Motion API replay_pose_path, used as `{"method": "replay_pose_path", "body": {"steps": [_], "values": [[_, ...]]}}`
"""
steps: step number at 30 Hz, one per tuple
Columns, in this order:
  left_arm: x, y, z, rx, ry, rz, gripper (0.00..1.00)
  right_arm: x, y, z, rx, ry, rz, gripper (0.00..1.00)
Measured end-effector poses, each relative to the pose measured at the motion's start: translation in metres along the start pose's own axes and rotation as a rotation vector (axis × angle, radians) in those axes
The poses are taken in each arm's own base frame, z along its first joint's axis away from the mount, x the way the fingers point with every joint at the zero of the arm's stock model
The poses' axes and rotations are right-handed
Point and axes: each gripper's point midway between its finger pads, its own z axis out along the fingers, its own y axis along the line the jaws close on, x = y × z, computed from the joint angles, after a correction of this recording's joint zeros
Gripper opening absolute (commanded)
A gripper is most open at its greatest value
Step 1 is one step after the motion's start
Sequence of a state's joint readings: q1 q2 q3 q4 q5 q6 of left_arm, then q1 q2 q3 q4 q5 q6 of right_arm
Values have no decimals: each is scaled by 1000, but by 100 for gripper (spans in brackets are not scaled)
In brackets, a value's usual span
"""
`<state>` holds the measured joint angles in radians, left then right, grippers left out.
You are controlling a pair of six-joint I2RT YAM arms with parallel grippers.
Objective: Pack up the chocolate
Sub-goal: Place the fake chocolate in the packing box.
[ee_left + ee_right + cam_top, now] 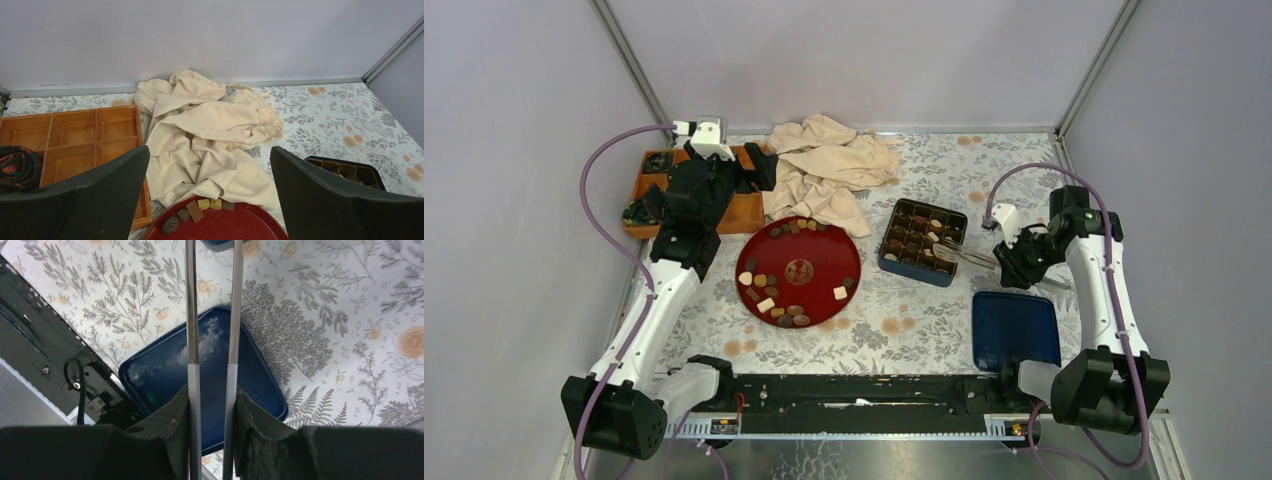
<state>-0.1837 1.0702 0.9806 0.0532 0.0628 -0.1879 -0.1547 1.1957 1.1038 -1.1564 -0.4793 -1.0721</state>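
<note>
The right fingers (175, 412) are closed narrow on a pair of metal tongs (191, 315), with one blade against each finger. In the top view the tips of the tongs reach over the dark blue box (914, 272), where some compartments already have pieces. I cannot tell whether a piece is between the tips.

Most of the chocolate (760, 281) lies on the red plate (824, 250), mainly around its edge, beside the box. The left fingers (320, 195) stand wide and hold nothing, above the wooden tray (75, 130) and near the cloth (200, 135).

I think the tongs are the weak point. They are long and thin, so they may turn in the grip, and a small smooth piece may slip out. The tips may also catch a divider and push the box, or knock neighbouring pieces off the plate.
</note>
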Motion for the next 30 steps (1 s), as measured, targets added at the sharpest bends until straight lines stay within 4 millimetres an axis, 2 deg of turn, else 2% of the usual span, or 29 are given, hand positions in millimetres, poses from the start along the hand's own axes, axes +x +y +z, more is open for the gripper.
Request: {"method": "replay_pose_path", "body": {"steps": [6, 11, 17, 30], "values": [[0, 0, 0, 1, 0, 0, 99, 19, 6, 3, -31, 45, 7, 4], [0, 0, 0, 1, 0, 0, 99, 23, 5, 4, -31, 55, 14, 13], [0, 0, 0, 1, 0, 0, 99, 27, -1, 9, -38, 78, 28, 17], [0, 0, 0, 1, 0, 0, 99, 37, -3, 16, -48, 109, 43, 41]]}}
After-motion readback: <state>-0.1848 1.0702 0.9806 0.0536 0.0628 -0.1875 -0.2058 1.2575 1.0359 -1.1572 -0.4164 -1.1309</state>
